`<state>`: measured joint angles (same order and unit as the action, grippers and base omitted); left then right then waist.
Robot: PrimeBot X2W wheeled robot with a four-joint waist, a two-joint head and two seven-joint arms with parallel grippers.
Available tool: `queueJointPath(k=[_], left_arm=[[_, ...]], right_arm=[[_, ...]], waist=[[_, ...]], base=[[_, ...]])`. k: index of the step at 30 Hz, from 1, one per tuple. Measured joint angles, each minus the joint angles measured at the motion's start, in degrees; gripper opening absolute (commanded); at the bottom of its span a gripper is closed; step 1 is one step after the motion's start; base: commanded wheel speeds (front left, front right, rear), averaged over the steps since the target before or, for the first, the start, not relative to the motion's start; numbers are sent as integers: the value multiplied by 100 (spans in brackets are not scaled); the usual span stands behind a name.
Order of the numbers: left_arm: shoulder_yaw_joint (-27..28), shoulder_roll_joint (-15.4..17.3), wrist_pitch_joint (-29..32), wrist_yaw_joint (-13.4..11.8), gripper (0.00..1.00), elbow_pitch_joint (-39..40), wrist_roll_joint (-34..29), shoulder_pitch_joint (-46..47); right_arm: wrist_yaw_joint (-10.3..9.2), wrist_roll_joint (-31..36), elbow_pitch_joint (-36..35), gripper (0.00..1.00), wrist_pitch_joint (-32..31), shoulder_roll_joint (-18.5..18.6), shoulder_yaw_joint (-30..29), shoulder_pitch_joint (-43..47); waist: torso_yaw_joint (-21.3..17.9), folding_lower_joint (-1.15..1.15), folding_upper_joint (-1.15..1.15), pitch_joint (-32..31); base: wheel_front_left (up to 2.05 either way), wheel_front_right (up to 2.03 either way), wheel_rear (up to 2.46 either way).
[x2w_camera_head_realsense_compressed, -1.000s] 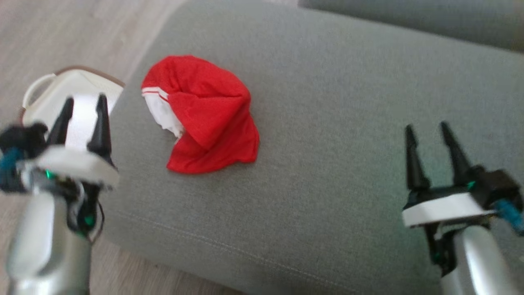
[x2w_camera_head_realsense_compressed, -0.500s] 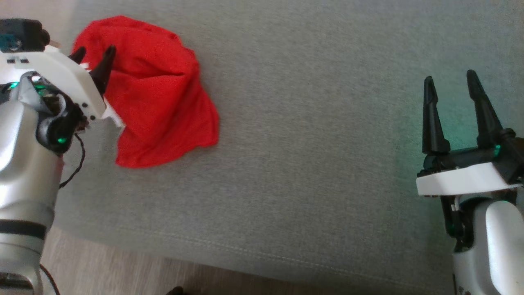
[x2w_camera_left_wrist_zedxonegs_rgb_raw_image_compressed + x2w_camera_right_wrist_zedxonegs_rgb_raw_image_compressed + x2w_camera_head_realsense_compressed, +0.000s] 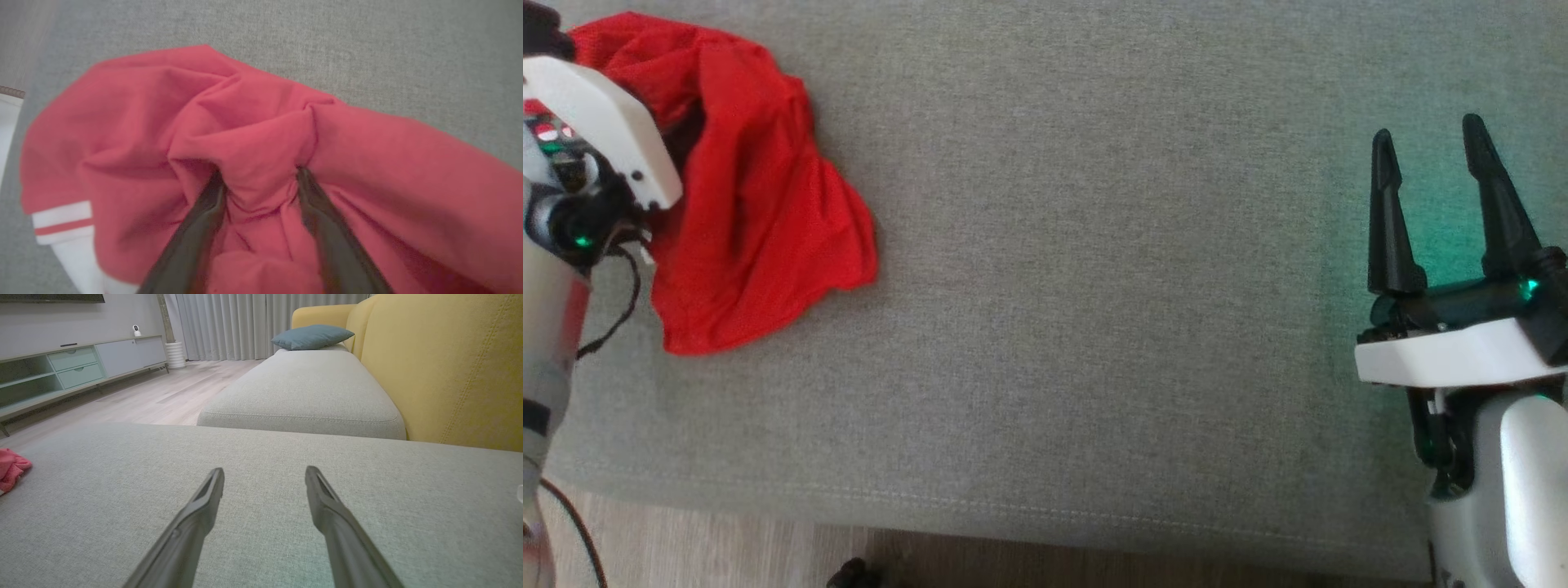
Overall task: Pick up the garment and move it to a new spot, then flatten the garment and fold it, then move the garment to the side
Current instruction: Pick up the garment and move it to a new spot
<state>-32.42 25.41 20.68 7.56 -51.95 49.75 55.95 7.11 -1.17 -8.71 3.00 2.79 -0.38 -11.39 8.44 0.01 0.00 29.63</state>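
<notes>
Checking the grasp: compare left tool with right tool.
Left tool is pushed into the red garment, a fold between its fingers; right tool hangs over bare grey cushion, away from it. Left tool points down into the garment; right tool points along the cushion. Both stand open.

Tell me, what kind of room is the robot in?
Probably a living room: a yellow sofa with grey cushions, a low cabinet along the wall, and long curtains.

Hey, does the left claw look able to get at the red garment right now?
Likely yes: the left claw is open, fingers pressed into the red garment with a fold bunched between them; nothing blocks it.
</notes>
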Motion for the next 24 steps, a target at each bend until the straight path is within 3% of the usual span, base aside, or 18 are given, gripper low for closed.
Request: queueJointPath(k=[1,5,12,21,24], left_arm=[[-53,29,46,0,0,-43,46,46],[-220,46,-130,0,0,-163,243,113],[-312,46,-1468,-1,0,-160,294,118],[-244,-69,-2751,-10,0,463,476,166],[-226,-214,-2947,-166,0,789,475,100]], right_arm=[[0,-1,0,100,0,0,1,-10],[0,-35,58,100,16,0,3,-69],[0,-291,510,100,281,0,15,-107],[0,-637,1169,100,654,-1,31,-69],[0,-713,1292,100,723,-1,38,-26]], waist=[[-18,0,0,11],[-32,0,0,-38],[-49,-1,0,-427],[-98,-1,0,-1284],[-135,-1,0,-1593]], base=[[0,0,0],[0,0,0],[0,0,0],[0,0,0],[0,0,0]])
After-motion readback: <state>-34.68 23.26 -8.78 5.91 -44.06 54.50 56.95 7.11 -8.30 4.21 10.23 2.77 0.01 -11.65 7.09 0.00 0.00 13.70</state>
